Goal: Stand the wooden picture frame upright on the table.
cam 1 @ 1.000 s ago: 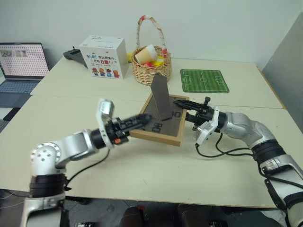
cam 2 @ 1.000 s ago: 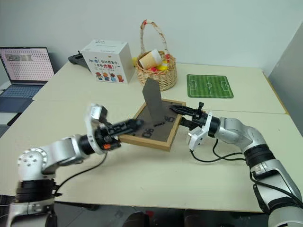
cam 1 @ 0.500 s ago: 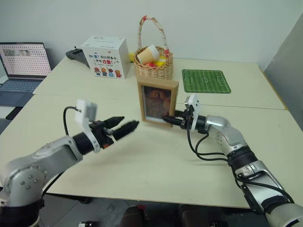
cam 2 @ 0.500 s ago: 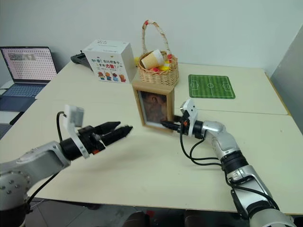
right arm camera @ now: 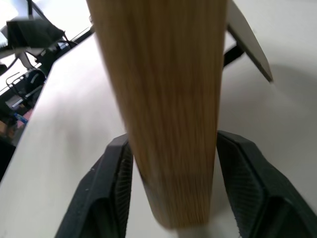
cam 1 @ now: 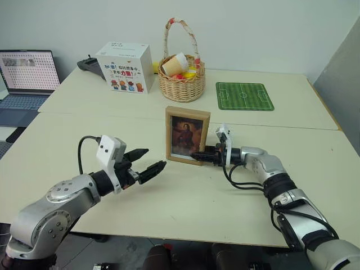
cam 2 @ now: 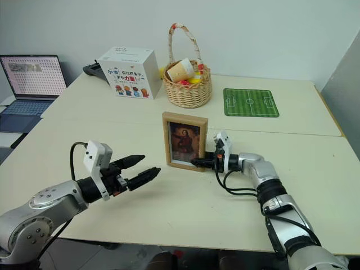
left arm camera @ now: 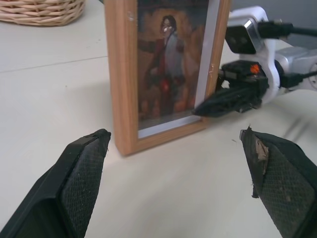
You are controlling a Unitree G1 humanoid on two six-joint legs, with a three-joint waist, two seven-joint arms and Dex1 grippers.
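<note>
Right tool (cam 1: 197, 156) sits at the picture frame's (cam 1: 187, 134) three o'clock edge, fingers loosening either side; left tool (cam 1: 147, 163) has backed off, wide open and empty. Frame now stands upright mid-desk (cam 1: 236, 197) — nearly done!

Office: laptop (cam 1: 25, 76), pale tables (cam 1: 281, 121)

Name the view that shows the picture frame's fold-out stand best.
The right wrist view: the stand juts out behind the frame's wooden edge. The eye views and left wrist view show the frame's front, with the portrait.
</note>
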